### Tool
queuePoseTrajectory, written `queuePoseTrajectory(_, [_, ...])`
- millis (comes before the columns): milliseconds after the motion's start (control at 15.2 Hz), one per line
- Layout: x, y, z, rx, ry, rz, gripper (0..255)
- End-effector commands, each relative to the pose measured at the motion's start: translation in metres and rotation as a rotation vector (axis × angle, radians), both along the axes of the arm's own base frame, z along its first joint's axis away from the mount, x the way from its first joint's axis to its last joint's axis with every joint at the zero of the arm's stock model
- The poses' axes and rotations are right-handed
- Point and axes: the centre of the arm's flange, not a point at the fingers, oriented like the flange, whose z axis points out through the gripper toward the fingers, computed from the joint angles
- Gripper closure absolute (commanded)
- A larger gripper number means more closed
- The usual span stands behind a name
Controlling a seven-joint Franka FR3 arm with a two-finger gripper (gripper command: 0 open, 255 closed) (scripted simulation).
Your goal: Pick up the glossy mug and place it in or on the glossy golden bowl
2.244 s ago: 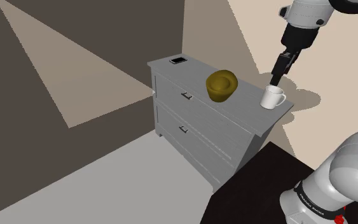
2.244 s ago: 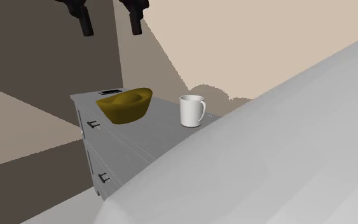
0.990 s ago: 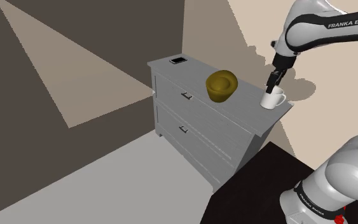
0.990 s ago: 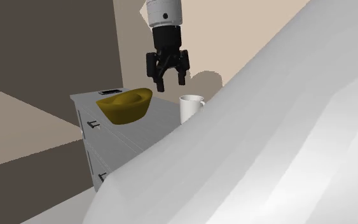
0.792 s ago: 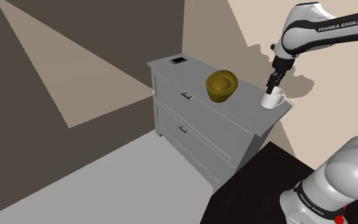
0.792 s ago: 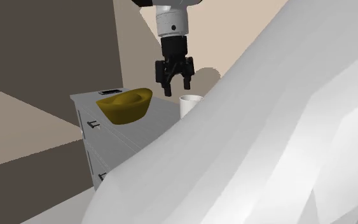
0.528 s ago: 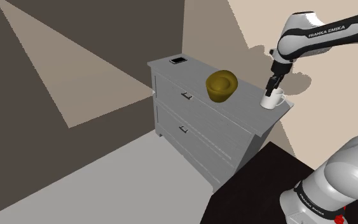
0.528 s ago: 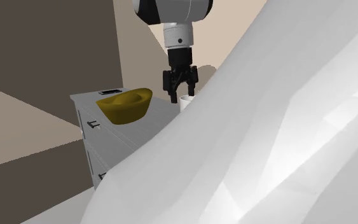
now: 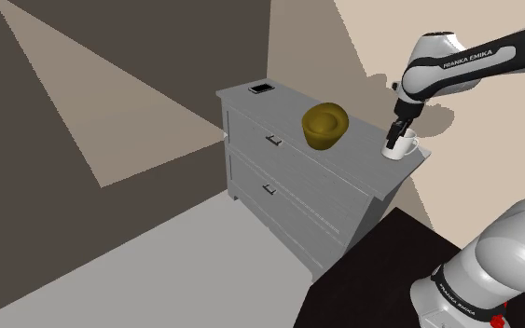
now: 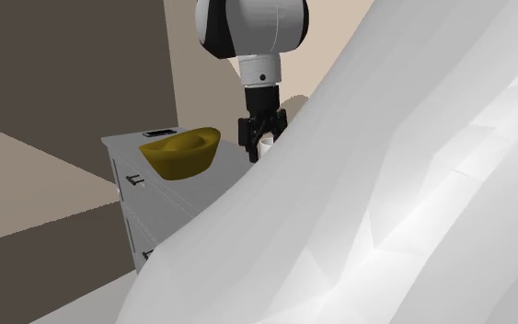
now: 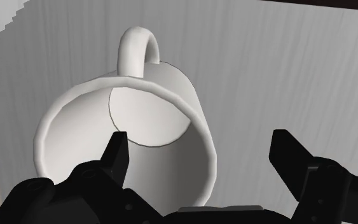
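While end effector (image 11: 199,144) straddles mug (image 11: 147,119) wall, bowl (image 9: 324,124) sits nr on dresser (image 9: 293,182).

the white franka arm with dark joints (image 9: 465,63) stands on its base at the shoulder view's lower right, and its forearm lies nearly level, toward that view's left. the wrist bends down, so the all-black two-finger gripper (image 9: 401,133) points downward. in the second exterior view the gripper (image 10: 260,147) hangs straight under the round white wrist link (image 10: 252,23). its two black fingers (image 11: 116,153) stand apart, not meeting
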Motion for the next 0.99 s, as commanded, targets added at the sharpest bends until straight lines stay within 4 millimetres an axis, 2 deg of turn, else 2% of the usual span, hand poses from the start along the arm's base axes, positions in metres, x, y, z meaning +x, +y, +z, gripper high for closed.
queuePoseTrajectory(0, [-0.0002,0.0000,-0.0016,0.000,0.000,0.000,0])
queuePoseTrajectory(330, [-0.0002,0.0000,-0.0015,0.000,0.000,0.000,0])
queuePoseTrajectory(396, [-0.0002,0.0000,-0.0015,0.000,0.000,0.000,255])
queuePoseTrajectory(924, [-0.0002,0.0000,-0.0015,0.000,0.000,0.000,255])
